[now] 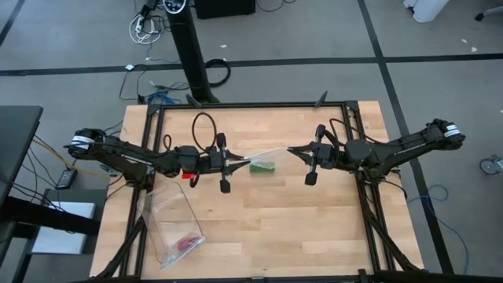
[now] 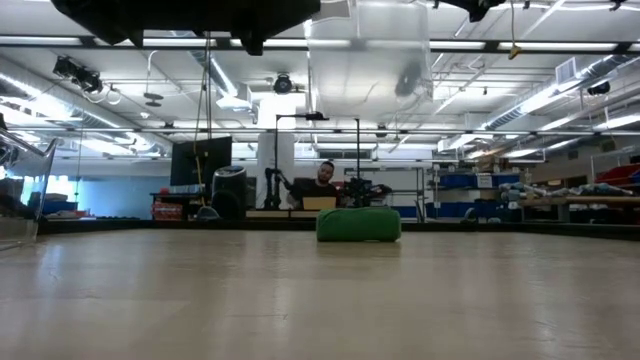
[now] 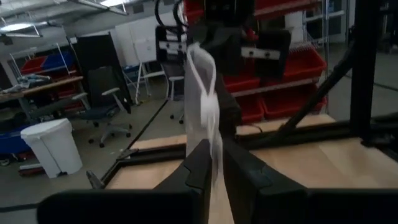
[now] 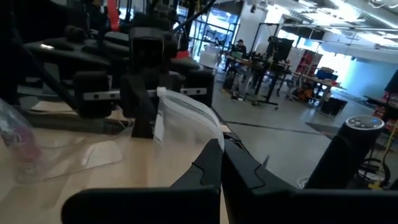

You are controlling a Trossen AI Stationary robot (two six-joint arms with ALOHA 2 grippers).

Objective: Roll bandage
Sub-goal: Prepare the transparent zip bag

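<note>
The bandage (image 1: pixel 262 166) lies on the wooden worktop (image 1: pixel 275 220) as a small green roll, directly beneath a clear plastic bag (image 1: pixel 267 152) stretched taut in the air between the two arms. The left gripper (image 1: pixel 237 160) has its jaws pinched on one end of that bag; the right gripper (image 1: pixel 295 149) has its jaws closed on the other end. Rolling looks finished, so the step in hand seems to be bagging; next, the bag's mouth would need opening and bringing down to the bandage. From the low view only the bandage's side shows. A second clear bag (image 1: pixel 171 222) holding a small pink item (image 1: pixel 187 242) lies far from the bandage, toward the left arm's side.
</note>
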